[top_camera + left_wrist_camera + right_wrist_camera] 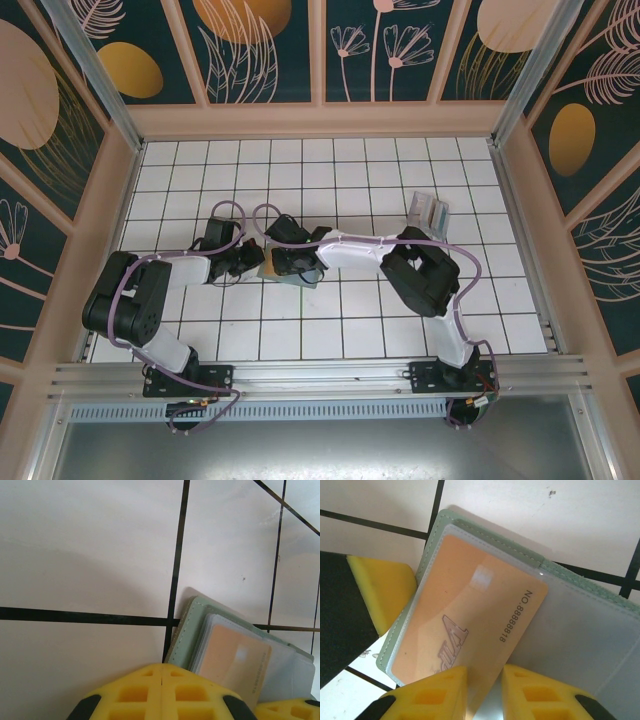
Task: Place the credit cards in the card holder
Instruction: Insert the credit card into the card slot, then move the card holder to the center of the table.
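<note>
On a white tiled table (400, 330), a sage-green card holder (425, 562) lies open with a tan-orange credit card (470, 615) at its clear sleeve. The right gripper (485, 692) has its yellow jaws narrowly apart at the card's near corner, clamping nothing evident. The left gripper (162, 692) is closed tight just beside the holder. A push may slide the soft holder or buckle the card. How deep the card sits is unclear, and from above the arms mostly cover the holder.
</note>
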Controlling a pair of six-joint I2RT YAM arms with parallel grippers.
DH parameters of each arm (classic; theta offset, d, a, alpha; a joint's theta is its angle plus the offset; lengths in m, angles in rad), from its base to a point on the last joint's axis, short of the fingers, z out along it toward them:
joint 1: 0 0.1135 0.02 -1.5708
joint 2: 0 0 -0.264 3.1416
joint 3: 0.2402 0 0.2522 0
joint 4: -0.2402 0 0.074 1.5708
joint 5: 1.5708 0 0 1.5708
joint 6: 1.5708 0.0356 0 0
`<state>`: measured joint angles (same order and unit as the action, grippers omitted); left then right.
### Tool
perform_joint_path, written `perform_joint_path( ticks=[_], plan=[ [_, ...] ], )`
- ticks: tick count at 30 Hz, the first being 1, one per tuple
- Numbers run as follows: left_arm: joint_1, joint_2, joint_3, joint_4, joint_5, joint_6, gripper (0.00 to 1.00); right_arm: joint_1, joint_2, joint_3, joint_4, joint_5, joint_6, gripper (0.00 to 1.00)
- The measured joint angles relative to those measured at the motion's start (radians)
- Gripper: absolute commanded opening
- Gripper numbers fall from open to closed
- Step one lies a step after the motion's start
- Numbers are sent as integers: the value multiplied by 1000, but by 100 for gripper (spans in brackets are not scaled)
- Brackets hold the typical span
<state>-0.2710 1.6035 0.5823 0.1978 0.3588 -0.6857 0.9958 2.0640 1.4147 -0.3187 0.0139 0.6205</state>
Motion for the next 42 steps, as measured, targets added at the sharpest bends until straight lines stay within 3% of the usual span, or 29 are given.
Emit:
perform_joint_path(
  ticks=[2, 5, 9, 15, 19, 25, 42],
  plan=[
    [0, 0, 0, 0, 0, 0, 1, 0, 0, 0, -2, -5, 0, 23],
    [0, 0, 0, 0, 0, 0, 1, 0, 0, 0, -2, -13, 3, 32],
    [0, 0, 0, 0, 0, 0, 1, 0, -9, -17, 6, -20, 8, 34],
    [0, -7, 0, -14, -1, -3, 17, -5, -73, -78, 8, -35, 7, 41],
    [0, -38, -13, -26, 2, -12, 19, -19, -135, -116, 0, -26, 2, 41],
    [0, -94, -31, -47, 9, -29, 31, -32, -178, -152, -11, 27, -4, 41],
    [0, -103, -34, -87, -34, -29, 30, 13, 21, 41, -202, 305, 34, 45]
  ],
)
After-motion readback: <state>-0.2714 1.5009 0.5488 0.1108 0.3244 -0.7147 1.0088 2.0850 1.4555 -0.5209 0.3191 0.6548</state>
